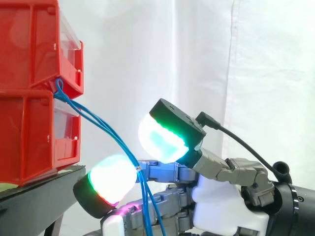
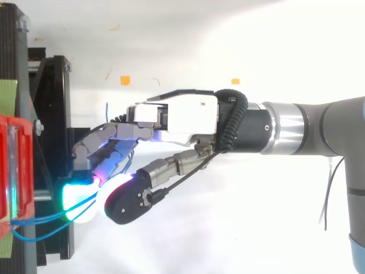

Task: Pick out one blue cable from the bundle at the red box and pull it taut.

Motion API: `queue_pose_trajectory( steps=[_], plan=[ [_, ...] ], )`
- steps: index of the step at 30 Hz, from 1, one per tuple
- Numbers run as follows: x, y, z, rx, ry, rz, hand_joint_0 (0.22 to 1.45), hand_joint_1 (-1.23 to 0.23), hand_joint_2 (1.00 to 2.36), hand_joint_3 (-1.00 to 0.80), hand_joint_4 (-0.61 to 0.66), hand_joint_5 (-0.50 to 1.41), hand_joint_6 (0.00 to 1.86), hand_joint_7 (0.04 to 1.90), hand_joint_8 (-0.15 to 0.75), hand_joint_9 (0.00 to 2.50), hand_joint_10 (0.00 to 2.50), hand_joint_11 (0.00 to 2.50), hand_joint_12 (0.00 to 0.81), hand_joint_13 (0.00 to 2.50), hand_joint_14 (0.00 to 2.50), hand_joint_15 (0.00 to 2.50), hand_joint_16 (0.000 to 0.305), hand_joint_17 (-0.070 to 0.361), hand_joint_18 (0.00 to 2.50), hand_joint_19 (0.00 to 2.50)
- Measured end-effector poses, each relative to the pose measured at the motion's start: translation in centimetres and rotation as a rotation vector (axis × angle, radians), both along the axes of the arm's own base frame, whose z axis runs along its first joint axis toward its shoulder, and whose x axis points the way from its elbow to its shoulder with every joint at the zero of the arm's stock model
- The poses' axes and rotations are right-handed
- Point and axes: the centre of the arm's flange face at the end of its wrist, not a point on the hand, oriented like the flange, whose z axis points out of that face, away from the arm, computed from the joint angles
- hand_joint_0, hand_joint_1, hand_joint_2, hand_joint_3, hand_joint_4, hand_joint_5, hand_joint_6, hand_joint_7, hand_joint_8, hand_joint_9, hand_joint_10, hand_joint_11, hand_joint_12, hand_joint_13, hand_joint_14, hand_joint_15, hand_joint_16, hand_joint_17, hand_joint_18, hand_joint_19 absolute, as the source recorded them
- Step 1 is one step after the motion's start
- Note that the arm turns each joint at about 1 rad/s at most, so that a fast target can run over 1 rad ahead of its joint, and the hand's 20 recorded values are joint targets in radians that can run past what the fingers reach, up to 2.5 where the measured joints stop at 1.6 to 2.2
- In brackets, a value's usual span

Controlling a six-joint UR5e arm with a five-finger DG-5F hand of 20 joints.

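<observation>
Blue cables (image 1: 106, 130) come out between the two stacked red bins (image 1: 29, 49) and sag down to the right. They are bound by a small white tie and hang on below the hand (image 1: 216, 201). In the side view the hand reaches in from the right. Its thumb pad (image 1: 160, 140) glows white and green above, and a fingertip (image 1: 110, 179) glows white below. The cables pass through the narrow gap between the two pads. From above, the blue cables (image 2: 40, 220) run from the red bin (image 2: 11, 171) to the pads of the hand (image 2: 177, 117).
The bins sit on a black stand (image 1: 44, 189) at the left, with a white curtain behind. In the top view two small orange marks (image 2: 125, 80) lie on the white floor, and a loose blue cable end (image 2: 106, 108) sticks up near the stand (image 2: 57, 114).
</observation>
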Motion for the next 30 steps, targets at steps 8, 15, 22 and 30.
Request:
queue_pose_trajectory(
  steps=[8,15,22,30],
  plan=[
    [-0.12,-0.36,-0.16,-0.005,0.011,-0.005,0.58,-0.47,1.00,-0.45,0.13,-0.12,0.66,1.05,0.308,0.88,0.01,0.41,0.265,0.55,0.01,0.17,0.029,0.066,0.31,0.27],
    [-0.18,-0.50,-0.25,-0.012,0.015,-0.009,0.59,-0.49,1.01,-0.43,0.14,-0.12,0.68,1.04,0.306,0.88,0.01,0.41,0.262,0.55,0.01,0.18,0.029,0.066,0.32,0.27],
    [-0.17,-0.38,-0.23,-0.016,0.014,-0.008,0.60,-0.51,1.01,-0.42,0.13,-0.12,0.69,1.03,0.306,0.88,0.01,0.42,0.266,0.57,0.01,0.17,0.030,0.067,0.35,0.27],
    [-0.12,0.05,-0.21,-0.022,0.013,-0.005,0.59,-0.52,1.01,-0.44,0.13,-0.13,0.70,1.01,0.304,0.89,0.01,0.42,0.270,0.58,0.01,0.17,0.030,0.069,0.37,0.28]
  ],
)
